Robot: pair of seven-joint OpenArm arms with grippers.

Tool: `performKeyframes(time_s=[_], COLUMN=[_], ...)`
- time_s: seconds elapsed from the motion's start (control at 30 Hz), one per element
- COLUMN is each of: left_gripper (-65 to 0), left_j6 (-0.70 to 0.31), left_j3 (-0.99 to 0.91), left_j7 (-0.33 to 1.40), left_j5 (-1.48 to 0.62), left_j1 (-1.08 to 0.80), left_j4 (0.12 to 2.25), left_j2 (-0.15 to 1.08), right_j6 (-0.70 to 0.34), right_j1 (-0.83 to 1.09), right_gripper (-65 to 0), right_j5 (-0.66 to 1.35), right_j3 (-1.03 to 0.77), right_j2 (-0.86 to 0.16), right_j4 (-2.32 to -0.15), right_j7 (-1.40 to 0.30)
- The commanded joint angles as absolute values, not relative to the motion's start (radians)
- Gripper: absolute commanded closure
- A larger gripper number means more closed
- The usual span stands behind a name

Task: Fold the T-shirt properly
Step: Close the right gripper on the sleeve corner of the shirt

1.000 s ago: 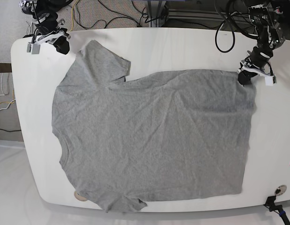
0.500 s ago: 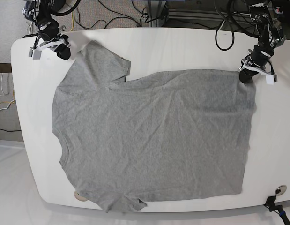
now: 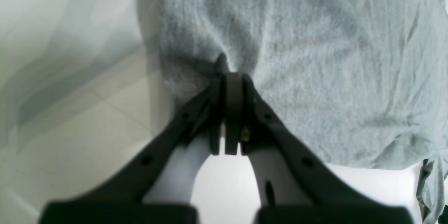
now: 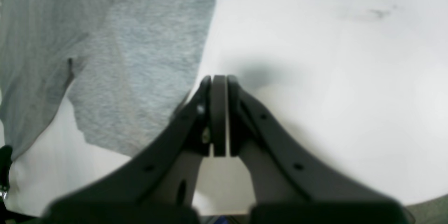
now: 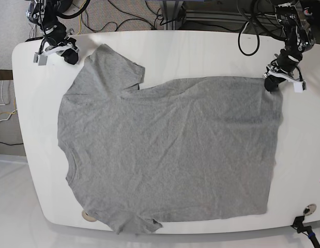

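1. Cables [image 5: 123, 15] lie on the floor beyond the white table [image 5: 201, 49], behind both arms; nothing sits between either pincer and the cloth.
2. The right gripper [image 5: 71, 54] (at the left of the base view) has its fingers pressed together on nothing, over bare table just beside the edge of the upper sleeve [image 5: 116, 64]; the wrist view shows the grey sleeve just to the left of its tips [image 4: 218, 77].
3. The left gripper [image 5: 269, 85] is clamped on the T-shirt [image 5: 170, 155], its closed tips [image 3: 232, 75] puckering the fabric at the far hem corner.
4. The shirt lies flat except for the raised far hem corner, its long axis running across the table from one pincer toward the other, with the neck end toward the right gripper and the hem at the left gripper.
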State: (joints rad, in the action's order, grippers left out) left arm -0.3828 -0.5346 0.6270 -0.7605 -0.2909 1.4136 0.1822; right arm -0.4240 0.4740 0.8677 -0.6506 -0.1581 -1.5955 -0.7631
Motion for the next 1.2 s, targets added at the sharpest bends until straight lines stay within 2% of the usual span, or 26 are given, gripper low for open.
performKeyframes(time_s=[0.0, 0.3, 0.63, 0.7, 1.17], left_gripper=[0.0, 0.0, 0.0, 0.0, 0.0], left_j6=[-0.387, -0.386, -0.378, -0.393, -0.399], left_j3=[-0.54, -0.546, -0.551, -0.558, -0.562], left_j7=[0.619, 0.566, 0.585, 0.572, 0.578], left_j5=[-0.761, -0.714, -0.678, -0.693, -0.7], left_j1=[-0.292, -0.299, -0.347, -0.335, -0.338], left_j4=[1.423, 1.434, 1.465, 1.453, 1.449], left_j2=[0.194, 0.181, 0.159, 0.156, 0.158], right_j6=[-0.435, -0.442, -0.446, -0.422, -0.426], right_j1=[0.473, 0.484, 0.636, 0.602, 0.458], right_gripper=[0.0, 0.0, 0.0, 0.0, 0.0], right_j5=[0.883, 0.892, 0.907, 0.891, 0.827], right_j3=[-0.66, -0.659, -0.67, -0.656, -0.635], right_j2=[-0.173, -0.173, -0.172, -0.168, -0.171], right_j4=[-1.606, -1.613, -1.792, -1.768, -1.538], right_j7=[-0.742, -0.743, -0.739, -0.726, -0.695])
